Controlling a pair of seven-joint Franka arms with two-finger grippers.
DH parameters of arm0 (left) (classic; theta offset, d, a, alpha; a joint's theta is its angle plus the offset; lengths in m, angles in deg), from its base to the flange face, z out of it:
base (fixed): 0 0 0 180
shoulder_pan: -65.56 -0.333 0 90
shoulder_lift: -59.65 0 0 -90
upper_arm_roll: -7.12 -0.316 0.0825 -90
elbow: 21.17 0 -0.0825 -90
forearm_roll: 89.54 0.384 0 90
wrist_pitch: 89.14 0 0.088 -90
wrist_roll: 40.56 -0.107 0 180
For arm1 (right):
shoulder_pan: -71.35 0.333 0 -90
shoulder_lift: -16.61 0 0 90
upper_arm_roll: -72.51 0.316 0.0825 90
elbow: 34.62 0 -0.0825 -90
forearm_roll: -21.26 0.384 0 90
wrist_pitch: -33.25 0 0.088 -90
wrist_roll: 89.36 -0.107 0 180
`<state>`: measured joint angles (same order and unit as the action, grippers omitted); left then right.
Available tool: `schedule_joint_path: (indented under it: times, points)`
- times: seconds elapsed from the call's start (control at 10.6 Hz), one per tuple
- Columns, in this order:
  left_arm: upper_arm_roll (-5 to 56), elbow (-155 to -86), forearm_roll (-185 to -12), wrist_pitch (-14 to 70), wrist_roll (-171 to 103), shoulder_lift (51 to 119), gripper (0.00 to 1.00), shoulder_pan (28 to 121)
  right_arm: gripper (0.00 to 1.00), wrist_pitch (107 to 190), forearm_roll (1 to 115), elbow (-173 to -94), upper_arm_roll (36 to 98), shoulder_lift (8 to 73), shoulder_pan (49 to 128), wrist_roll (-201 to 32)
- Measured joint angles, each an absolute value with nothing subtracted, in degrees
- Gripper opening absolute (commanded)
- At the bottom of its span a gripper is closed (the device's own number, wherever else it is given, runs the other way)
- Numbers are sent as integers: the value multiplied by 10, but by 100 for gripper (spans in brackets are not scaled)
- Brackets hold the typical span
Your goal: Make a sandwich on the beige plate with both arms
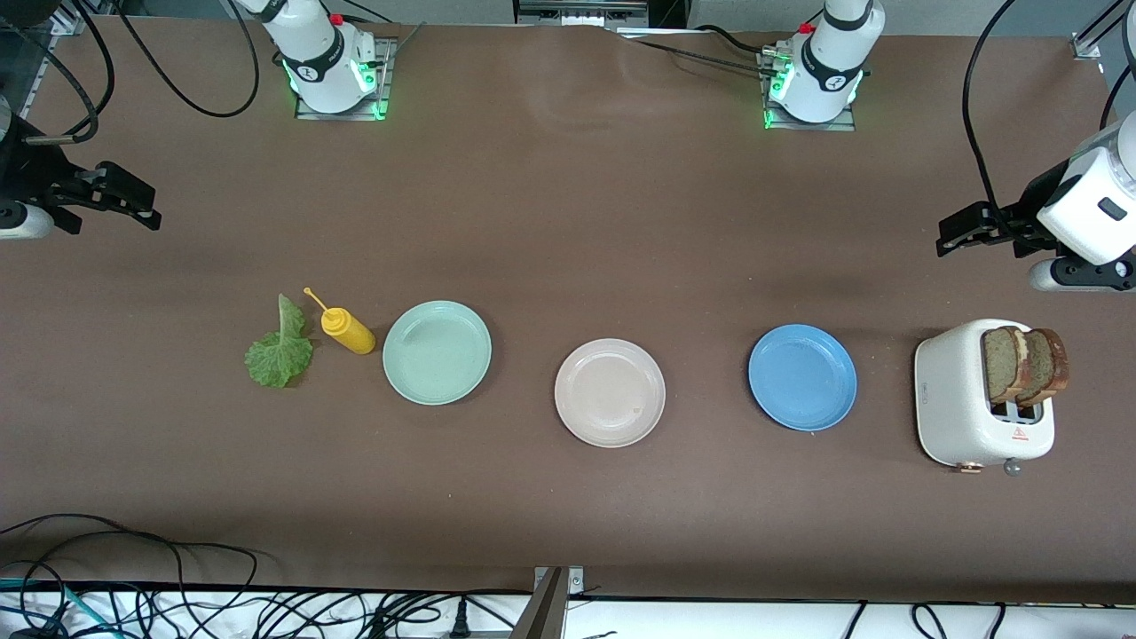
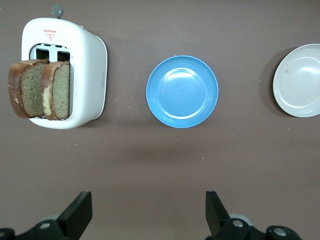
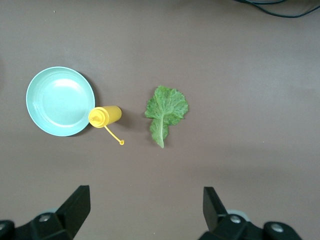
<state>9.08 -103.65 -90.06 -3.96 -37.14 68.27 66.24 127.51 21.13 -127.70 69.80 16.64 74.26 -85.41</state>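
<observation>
- The beige plate (image 1: 609, 391) is sitting bare in the middle of the table, a little toward the edge nearest the front camera, so no part of the sandwich is resting on it yet.
- Both bread slices (image 1: 1025, 365) are standing upright in the slots of the white toaster (image 1: 963, 399) near the left arm's end of the table; neither is looking touched.
- The lettuce leaf (image 1: 280, 349) is lying flat on the table toward the right arm's end, just beside a yellow squeeze bottle (image 1: 347, 329) that is lying on its side against the mint-green plate (image 1: 437, 352).
- A blue plate (image 1: 802, 376) is sitting between the beige plate and the toaster, also bare.
- The left gripper (image 1: 960, 232) is hovering over the table's left-arm edge, above and near the toaster, its fingers (image 2: 77, 214) spread wide and gripping nothing.
- The right gripper (image 1: 133, 202) is hovering over the table's right-arm edge, its fingers (image 3: 75, 206) likewise parted wide and carrying nothing.
- By my reading, the task is standing at its very start: a bread slice, the lettuce, then the second slice are all waiting to be carried to the beige plate.
</observation>
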Motion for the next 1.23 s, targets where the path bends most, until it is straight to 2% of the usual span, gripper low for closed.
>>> schedule_joint_path:
  times: [1.23]
  points:
    - [91, -1036, -901, -40, -371, 683, 100, 662, 100, 1267, 205, -1277, 695, 165, 742, -854]
